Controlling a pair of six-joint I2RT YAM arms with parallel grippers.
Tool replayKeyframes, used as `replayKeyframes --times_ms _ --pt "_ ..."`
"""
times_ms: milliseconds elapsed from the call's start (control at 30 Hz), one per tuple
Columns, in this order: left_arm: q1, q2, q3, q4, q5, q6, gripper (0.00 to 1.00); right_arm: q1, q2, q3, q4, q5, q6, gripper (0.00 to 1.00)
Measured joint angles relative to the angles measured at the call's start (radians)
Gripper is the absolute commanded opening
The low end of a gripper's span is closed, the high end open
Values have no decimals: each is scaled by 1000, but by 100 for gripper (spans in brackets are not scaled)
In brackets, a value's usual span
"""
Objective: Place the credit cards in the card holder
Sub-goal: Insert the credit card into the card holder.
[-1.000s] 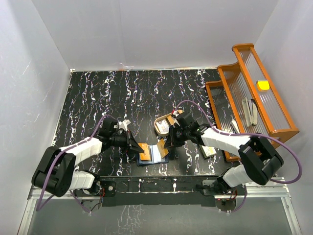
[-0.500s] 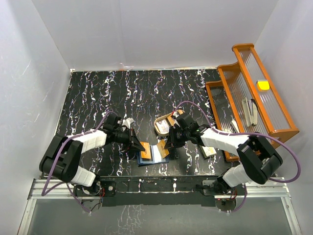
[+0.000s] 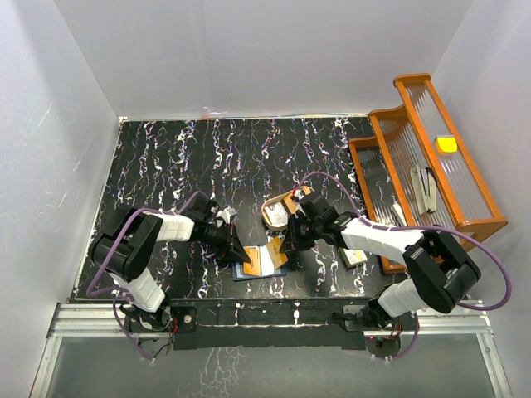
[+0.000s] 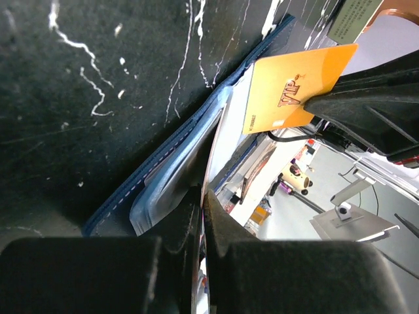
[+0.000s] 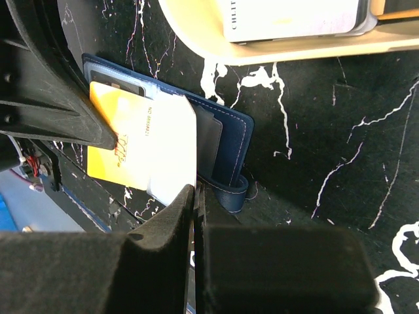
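Black, white-veined tabletop [image 3: 166, 166] stretches between white walls [image 3: 249, 58]. Close to its front edge the navy card holder [image 5: 229, 140] lies open, with two orange cards at it and a white strip between them. My left pincer [image 3: 239, 254] has its fingers pressed together, tip against the left orange card. My right pincer [image 5: 194, 193] is likewise closed, at the right orange card's edge; whether it pinches that card I cannot tell. Beyond sits a tan tray [image 5: 196, 26]. Farther right stands an orange rack [image 3: 411, 80].
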Motion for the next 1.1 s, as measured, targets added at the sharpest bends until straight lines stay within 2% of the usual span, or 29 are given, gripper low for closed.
replayKeyframes --times_ms 667,1100 --pt "-11 1 13 27 7 -13 0 1 -40 11 -42 8 -3 0" --pt "-15 -1 0 108 11 -60 0 1 -72 12 -72 19 -4 0"
